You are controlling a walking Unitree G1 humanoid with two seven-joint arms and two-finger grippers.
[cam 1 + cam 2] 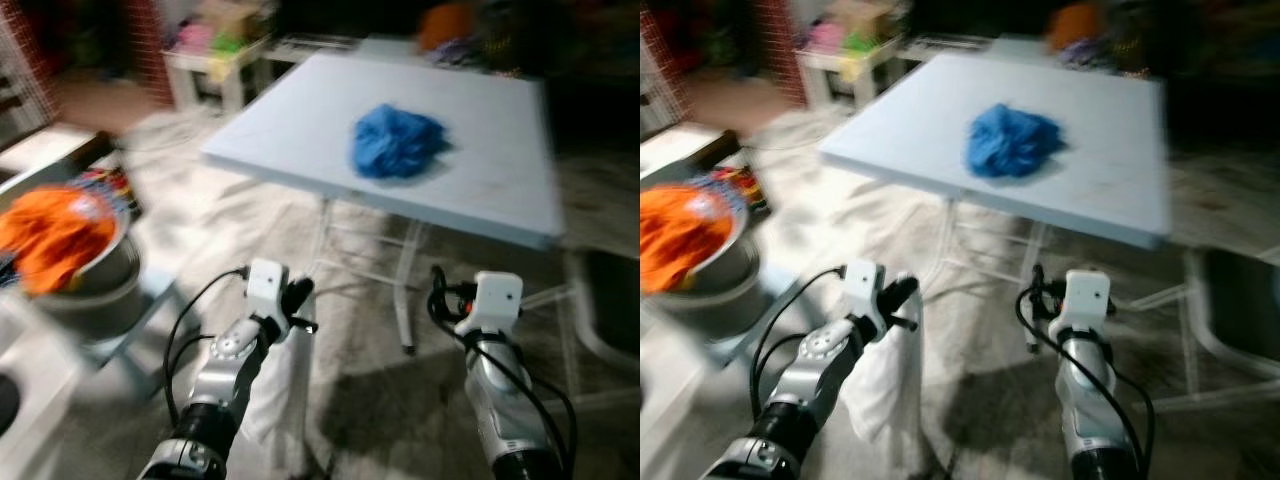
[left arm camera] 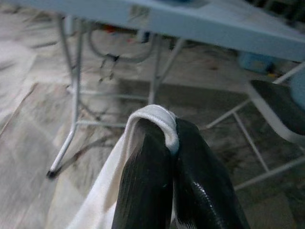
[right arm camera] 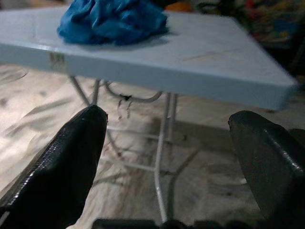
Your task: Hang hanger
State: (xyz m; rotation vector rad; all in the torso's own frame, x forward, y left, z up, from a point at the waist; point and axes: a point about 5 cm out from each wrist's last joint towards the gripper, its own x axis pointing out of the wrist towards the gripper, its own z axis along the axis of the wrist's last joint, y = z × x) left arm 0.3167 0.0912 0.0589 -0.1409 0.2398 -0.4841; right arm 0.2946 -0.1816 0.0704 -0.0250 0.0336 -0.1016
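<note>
My left gripper is shut on a white garment that hangs down from its fingers toward the floor; the left wrist view has a fold of the white cloth pinched between the two black fingers. My right gripper is held in front of the pale blue table, open, with nothing between its fingers. A crumpled blue cloth lies on the table top. I see no hanger in these frames.
A metal tub full of orange cloth stands at my left. A dark chair seat is at the right. The folding table legs stand just ahead. Cluttered small tables sit at the back.
</note>
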